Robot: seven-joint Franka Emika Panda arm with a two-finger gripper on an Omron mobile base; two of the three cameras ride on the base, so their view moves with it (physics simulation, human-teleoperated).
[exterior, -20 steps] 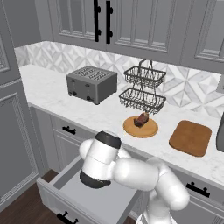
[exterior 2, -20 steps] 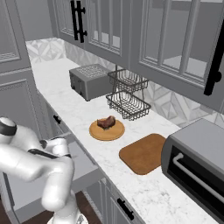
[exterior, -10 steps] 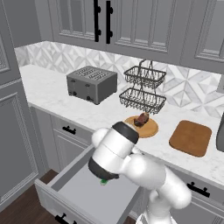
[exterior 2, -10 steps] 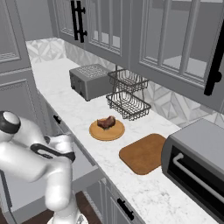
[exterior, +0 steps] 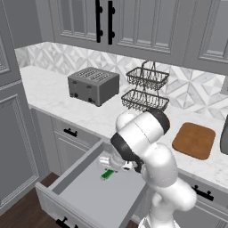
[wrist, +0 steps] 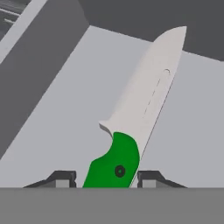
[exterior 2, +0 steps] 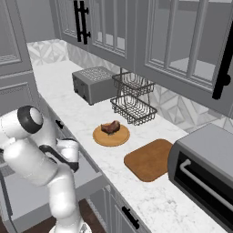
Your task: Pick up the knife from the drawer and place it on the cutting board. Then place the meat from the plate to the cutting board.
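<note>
While your gripper (wrist: 106, 176) sits low inside the open drawer (exterior: 95, 196), its fingertips (wrist: 62, 177) stand narrow on either side of the knife (wrist: 139, 117) handle; you can't tell if they're actually clamping it. Knife is over the flat grey drawer floor, blade pointing toward the back wall. Marble counter (exterior 2: 86, 119) carries the plate (exterior 2: 111, 135) with meat (exterior 2: 110, 127), cutting board (exterior 2: 149, 159) beside it, bare stone between.
</note>
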